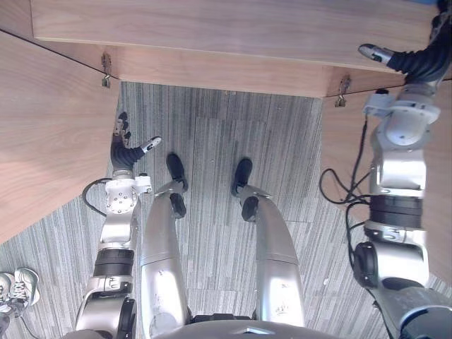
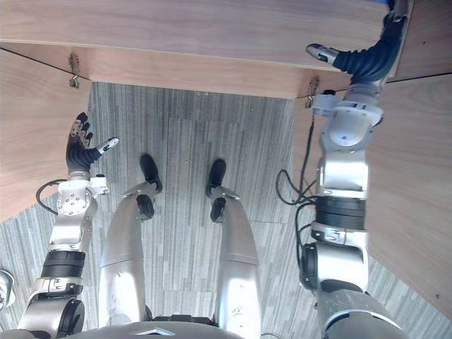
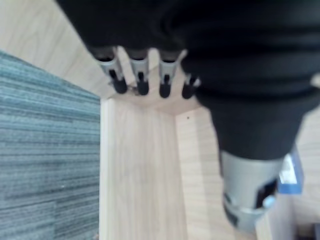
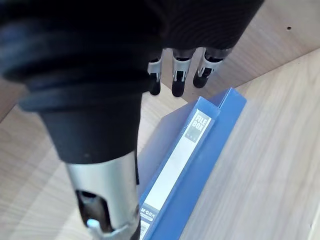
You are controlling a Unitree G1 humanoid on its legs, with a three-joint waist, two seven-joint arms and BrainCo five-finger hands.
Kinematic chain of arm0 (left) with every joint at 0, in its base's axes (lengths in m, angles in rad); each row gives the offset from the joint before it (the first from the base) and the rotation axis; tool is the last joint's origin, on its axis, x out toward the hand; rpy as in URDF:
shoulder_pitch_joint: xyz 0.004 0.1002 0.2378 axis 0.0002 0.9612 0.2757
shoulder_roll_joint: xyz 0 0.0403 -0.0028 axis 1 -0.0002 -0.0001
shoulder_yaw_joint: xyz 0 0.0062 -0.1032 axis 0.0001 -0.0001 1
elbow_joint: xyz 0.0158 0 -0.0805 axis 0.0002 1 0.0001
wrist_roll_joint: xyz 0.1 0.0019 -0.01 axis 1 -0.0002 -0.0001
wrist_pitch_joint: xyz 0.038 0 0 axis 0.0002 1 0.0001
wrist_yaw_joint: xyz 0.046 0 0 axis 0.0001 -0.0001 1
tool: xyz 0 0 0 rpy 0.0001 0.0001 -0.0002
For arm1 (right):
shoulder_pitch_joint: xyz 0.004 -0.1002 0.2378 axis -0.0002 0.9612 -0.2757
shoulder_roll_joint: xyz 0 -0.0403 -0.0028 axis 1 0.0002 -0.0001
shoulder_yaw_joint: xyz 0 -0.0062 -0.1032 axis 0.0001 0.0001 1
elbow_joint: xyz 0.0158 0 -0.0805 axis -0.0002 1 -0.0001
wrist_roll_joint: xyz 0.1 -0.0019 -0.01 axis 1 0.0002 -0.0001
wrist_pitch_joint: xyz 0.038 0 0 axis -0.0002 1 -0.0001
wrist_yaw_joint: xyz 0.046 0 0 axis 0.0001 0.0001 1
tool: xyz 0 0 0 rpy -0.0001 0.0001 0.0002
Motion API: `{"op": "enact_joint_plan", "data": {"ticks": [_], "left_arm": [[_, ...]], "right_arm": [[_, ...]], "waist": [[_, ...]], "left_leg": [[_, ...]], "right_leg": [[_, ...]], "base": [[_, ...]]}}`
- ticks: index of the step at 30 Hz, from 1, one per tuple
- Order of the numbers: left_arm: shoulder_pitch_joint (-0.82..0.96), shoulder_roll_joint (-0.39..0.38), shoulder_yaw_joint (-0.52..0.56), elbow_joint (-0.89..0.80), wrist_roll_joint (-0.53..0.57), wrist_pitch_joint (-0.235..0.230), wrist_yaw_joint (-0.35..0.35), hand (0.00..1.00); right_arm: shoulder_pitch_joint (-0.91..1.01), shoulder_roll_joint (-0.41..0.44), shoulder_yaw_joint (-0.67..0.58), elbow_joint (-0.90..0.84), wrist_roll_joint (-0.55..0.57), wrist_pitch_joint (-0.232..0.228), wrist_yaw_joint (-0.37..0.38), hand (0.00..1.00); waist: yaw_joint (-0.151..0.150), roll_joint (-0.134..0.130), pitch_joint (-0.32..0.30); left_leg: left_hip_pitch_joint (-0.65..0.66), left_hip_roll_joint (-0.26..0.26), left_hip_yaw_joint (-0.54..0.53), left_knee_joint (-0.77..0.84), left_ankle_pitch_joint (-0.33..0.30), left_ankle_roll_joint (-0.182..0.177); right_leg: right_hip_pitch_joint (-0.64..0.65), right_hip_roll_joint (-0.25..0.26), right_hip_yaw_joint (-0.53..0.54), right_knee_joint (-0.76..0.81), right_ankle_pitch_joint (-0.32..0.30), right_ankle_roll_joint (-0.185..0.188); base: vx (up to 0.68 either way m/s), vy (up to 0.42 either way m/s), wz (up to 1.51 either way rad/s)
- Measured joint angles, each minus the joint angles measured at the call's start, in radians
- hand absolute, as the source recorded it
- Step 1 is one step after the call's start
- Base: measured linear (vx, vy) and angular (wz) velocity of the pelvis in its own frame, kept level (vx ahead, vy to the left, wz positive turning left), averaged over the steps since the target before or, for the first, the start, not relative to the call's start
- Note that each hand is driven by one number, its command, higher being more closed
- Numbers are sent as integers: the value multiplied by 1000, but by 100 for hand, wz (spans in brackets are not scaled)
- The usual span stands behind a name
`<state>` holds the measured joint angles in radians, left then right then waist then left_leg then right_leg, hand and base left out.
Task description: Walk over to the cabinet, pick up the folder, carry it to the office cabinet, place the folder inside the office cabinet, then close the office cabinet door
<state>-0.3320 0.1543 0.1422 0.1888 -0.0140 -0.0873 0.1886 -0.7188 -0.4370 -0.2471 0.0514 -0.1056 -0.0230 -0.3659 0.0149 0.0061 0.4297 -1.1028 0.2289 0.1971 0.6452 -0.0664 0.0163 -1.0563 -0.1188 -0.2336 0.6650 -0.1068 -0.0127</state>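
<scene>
A blue folder (image 4: 200, 150) with a white spine label lies flat on the wooden shelf (image 4: 280, 150) inside the cabinet. My right hand (image 4: 177, 75) reaches into the cabinet at the upper right and hovers over the folder's near end with fingers straight, open; whether the thumb touches the folder I cannot tell. In the eye views that right hand (image 2: 367, 60) passes over the cabinet's front edge. My left hand (image 1: 126, 152) hangs open beside the left door, holding nothing. Its fingers (image 3: 140, 75) point toward the cabinet's wooden panels.
The cabinet (image 1: 233, 28) stands right in front, with its left door (image 1: 49, 127) and right door (image 2: 417, 198) swung out to either side on metal hinges (image 1: 106, 70). Grey striped carpet (image 1: 219, 141) lies between them. A person's shoes (image 1: 18, 286) show at the lower left.
</scene>
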Motion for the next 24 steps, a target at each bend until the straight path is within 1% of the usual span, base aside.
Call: {"op": "enact_joint_plan", "data": {"ticks": [1,5,8,13,17,20,21,22,24], "left_arm": [[0,-2,-1,-1,7,0,9,0],[0,-10,-7,-4,21,0,25,0],[0,-22,-14,-4,21,0,26,0],[0,-36,-19,-4,20,0,27,0],[3,-35,-17,-5,20,0,32,0],[3,-35,-17,-6,20,-1,43,0],[3,-35,-17,-6,20,-1,46,0],[4,-35,-18,-5,20,-1,47,0],[4,-36,-20,-5,20,-2,47,0]], "right_arm": [[-1,21,11,0,-21,-2,-27,100],[-14,65,38,2,-40,-2,-59,100],[-48,87,54,8,-50,-1,-60,100],[-94,86,62,26,-49,-2,-60,100],[-138,84,83,75,-48,-2,-61,100],[-176,80,87,94,-48,-1,-61,100],[-193,74,90,97,-48,-1,-60,100],[-239,52,104,137,-45,0,-60,100],[-270,26,124,173,-36,1,-60,100]], "waist": [[3,0,0],[7,0,0],[7,0,0],[9,0,0],[13,0,0],[13,0,0],[13,0,0],[12,0,0],[13,0,0]], "left_leg": [[-6,0,1,5,0,0],[-56,2,-6,39,-3,-3],[-91,9,-9,68,-3,-3],[-107,9,-15,83,-9,-6],[-125,9,-10,82,-7,-5],[-144,9,-10,84,-4,-5],[-152,9,-10,88,0,-6],[-164,12,-11,101,3,1],[-171,14,-14,112,-1,3]], "right_leg": [[-12,-2,3,12,-4,-2],[-70,-8,4,61,-22,-12],[-105,-8,7,90,-23,-14],[-119,-15,6,110,-31,-9],[-140,-21,5,116,-35,-17],[-158,-23,2,121,-31,-10],[-165,-24,2,124,-31,-10],[-174,-26,0,133,-27,-16],[-177,-26,0,143,-31,-15]], "base": [[0,-42,1],[-22,-41,2],[-33,-32,-2],[-39,-14,2],[-35,-13,4],[-6,-5,1],[0,0,0],[0,0,0],[0,0,0]]}}
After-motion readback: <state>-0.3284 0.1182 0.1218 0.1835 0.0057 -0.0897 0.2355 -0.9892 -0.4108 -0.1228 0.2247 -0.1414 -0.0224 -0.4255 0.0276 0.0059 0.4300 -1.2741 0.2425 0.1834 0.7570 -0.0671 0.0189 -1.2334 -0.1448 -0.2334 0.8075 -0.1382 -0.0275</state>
